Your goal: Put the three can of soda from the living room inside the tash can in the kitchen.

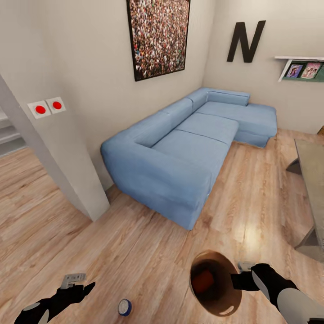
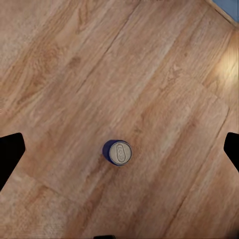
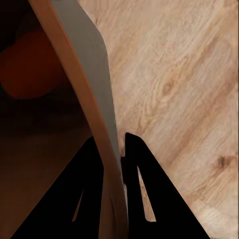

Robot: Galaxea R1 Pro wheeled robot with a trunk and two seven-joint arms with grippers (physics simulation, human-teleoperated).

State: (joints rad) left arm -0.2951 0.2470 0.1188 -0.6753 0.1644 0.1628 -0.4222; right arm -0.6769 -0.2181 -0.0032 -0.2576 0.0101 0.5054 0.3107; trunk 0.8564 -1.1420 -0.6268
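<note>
The tash can, round with a brown inside, hangs low over the floor. My right gripper is shut on its rim, one finger inside the wall and one outside. An orange can of soda lies in the bin's bottom and shows as an orange blur in the right wrist view. The blue can of soda stands upright on the wood floor, silver top up. My left gripper hovers above and to the left of it, open, with its fingertips spread wide on either side.
A big blue corner sofa fills the middle of the room. A wall corner with two red buttons juts out at left. A grey table stands at the right edge. Bare wood floor lies around the can.
</note>
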